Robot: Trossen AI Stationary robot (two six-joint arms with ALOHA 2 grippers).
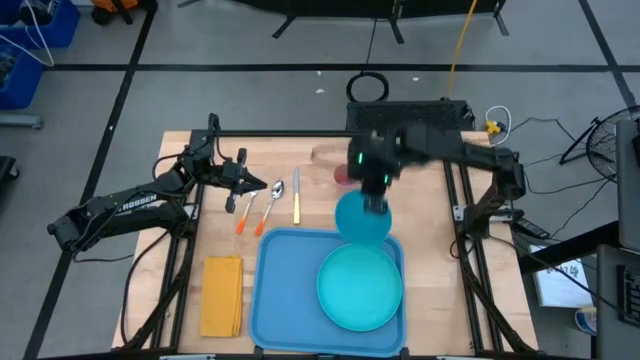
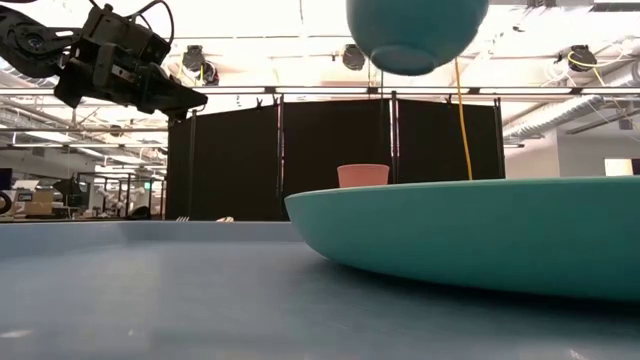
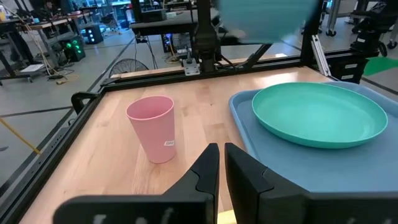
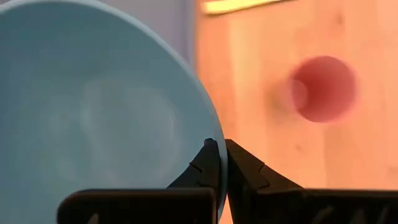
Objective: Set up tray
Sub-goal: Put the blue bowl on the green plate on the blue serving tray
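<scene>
The blue tray (image 1: 285, 300) lies at the table's near middle with a round teal plate (image 1: 360, 288) resting flat on it. A teal bowl (image 1: 362, 218) hangs above the tray's far edge, and my right gripper (image 4: 217, 163) is shut on it. In the low view the bowl (image 2: 415, 35) shows high over the plate (image 2: 480, 235). A pink cup (image 3: 152, 127) stands upright on the wood beyond the tray. My left gripper (image 3: 221, 167) is shut and holds nothing. It hovers over the far left of the table, above the cutlery. My right gripper pinches the bowl's rim (image 4: 208, 134), one finger inside the bowl and one outside. The fingers come steeply from above, pointing down. The bowl hangs clear of the tray and plate, its opening up.
A spoon (image 1: 275, 192), a knife (image 1: 296, 197) and an orange-handled utensil (image 1: 245, 215) lie on the wood left of the cup. A folded yellow napkin (image 1: 222, 295) lies left of the tray. Black frame rails run along the table's edges.
</scene>
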